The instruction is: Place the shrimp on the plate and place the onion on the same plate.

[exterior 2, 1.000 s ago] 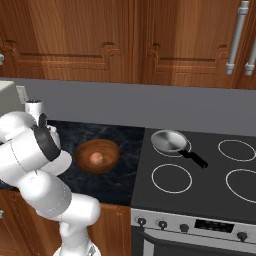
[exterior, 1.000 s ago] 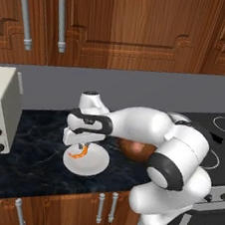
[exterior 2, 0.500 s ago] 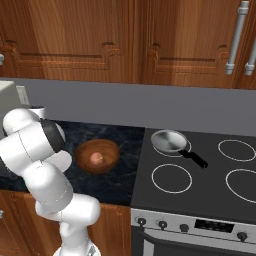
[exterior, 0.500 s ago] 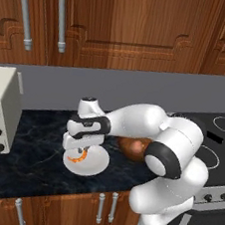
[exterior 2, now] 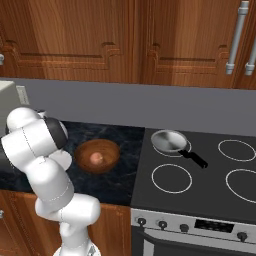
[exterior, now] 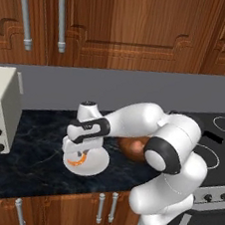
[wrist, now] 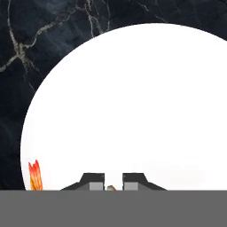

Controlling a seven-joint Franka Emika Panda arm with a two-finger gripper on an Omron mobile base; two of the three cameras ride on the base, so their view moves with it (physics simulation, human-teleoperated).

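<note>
You have the arm folded low over the dark marble counter (exterior: 32,164), with the gripper (exterior: 80,154) directly above the plate (exterior: 97,164). The jaws are clamped on the shrimp (exterior: 79,160), which hangs just over the plate's white surface; from these views you cannot tell whether it is touching yet. In the hand view the plate (wrist: 133,102) spreads wide under the fingertips (wrist: 94,181), with a sliver of orange pinched between them and the shrimp's tail (wrist: 34,175) fanning out near the left rim.

Judging by that, you are at the release. Lower until the shrimp sits on the plate, then open the jaws and lift straight up so the fingers do not drag it. The tail lies close to the rim, so nudging inward before letting go would keep it from sliding off.

The counter is black stone with pale veins, glossy and flat. The wooden bowl (exterior 2: 97,156) beside the plate is brown, round and deeper than the plate, which is shallow, smooth and plain white. The onion (exterior 2: 96,158), a small pinkish-brown ball, lies inside that bowl and will probably roll if gripped off centre. The shrimp is smallest: a curved orange crescent, slick-looking, thin enough to twist between the pads.
</note>
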